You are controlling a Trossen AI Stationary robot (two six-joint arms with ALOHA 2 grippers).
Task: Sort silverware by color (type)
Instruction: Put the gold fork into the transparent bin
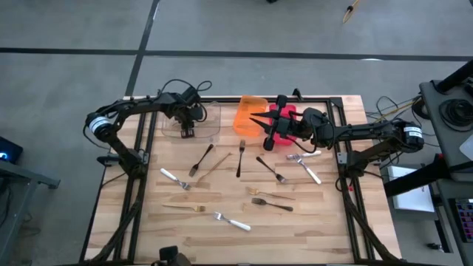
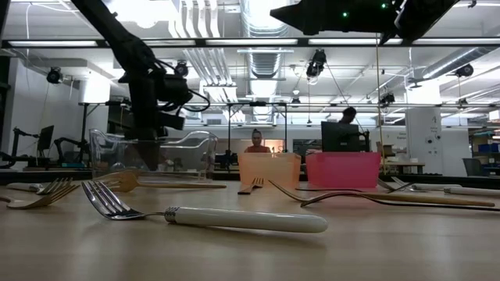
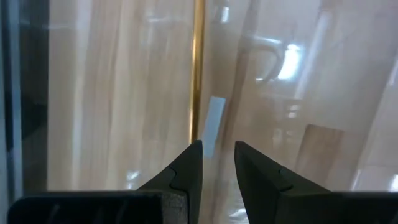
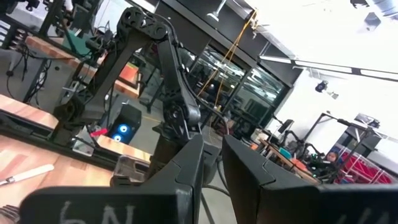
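L gripper (image 1: pixel 188 131) sits in the clear bin (image 1: pixel 211 122), fingers (image 3: pixel 186 168) a narrow gap apart w/ gold utensil (image 3: pixel 198 68) running lengthwise ahead; R gripper (image 1: pixel 269 140), narrow gap, nothing held, is nearer black fork (image 1: pixel 241 157) on bench (image 1: pixel 310 222).

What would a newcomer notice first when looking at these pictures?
Probably the two dark arms meeting at the table's far edge: the left gripper reaches down into the clear bin, while the right gripper hovers by the orange bin and the red bin. Next come the forks scattered over the wooden table.
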